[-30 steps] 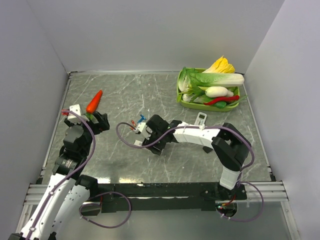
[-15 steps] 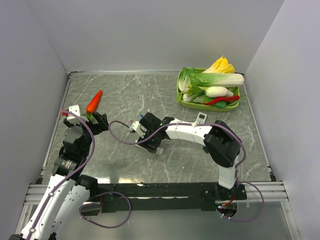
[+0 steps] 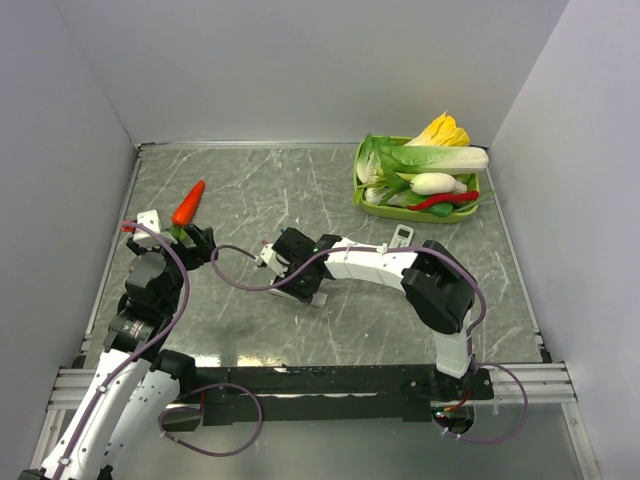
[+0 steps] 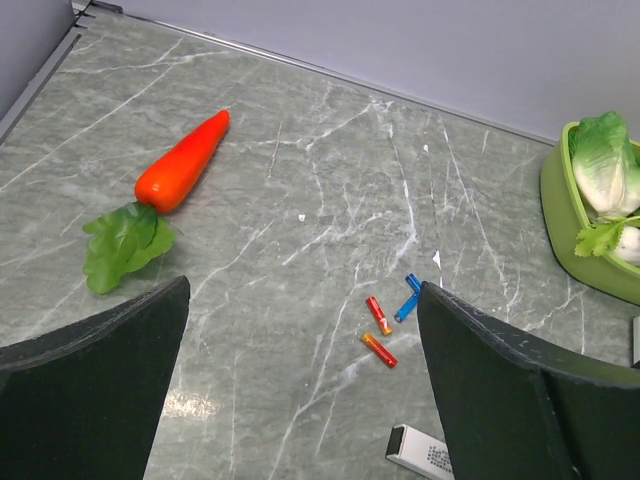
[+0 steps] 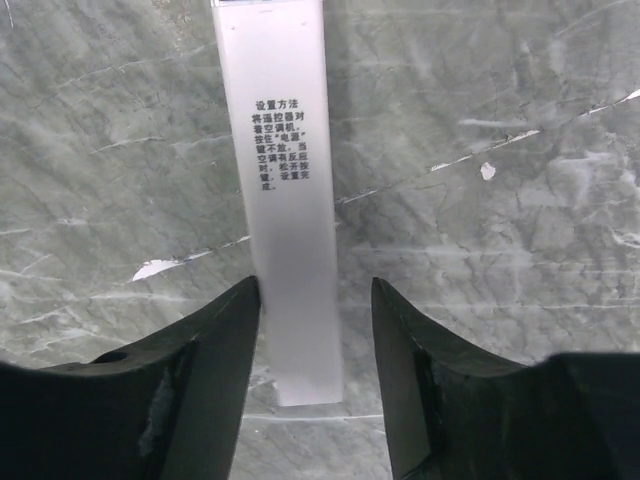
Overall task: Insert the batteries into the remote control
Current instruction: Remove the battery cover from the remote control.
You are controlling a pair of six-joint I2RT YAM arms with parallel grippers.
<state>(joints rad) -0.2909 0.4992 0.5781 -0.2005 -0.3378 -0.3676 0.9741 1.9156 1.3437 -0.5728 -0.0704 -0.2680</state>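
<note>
The slim white remote control [image 5: 288, 180], printed with small text, lies flat on the marble table between the fingers of my right gripper [image 5: 315, 290]. That gripper is open: the left finger is at the bar's edge and a gap shows at the right finger. In the top view the right gripper [image 3: 300, 278] hovers over it mid-table, and only the two white ends of the bar [image 3: 318, 298] show. Two red-orange batteries [image 4: 378, 315] [image 4: 379, 350] lie loose on the table. My left gripper [image 4: 300, 285] is open, empty and held above the table to their left.
A small blue piece [image 4: 408, 297] lies beside the batteries. A carrot [image 3: 188, 203] lies at the left. A green tray [image 3: 360, 185] of vegetables stands at the back right. A short white remote with buttons [image 3: 399, 237] lies near the right arm. A white printed bar end [image 4: 420, 452] shows below the batteries.
My right gripper has moved slightly left over the slim white remote, with its arm folding in behind. The left arm has not moved.
</note>
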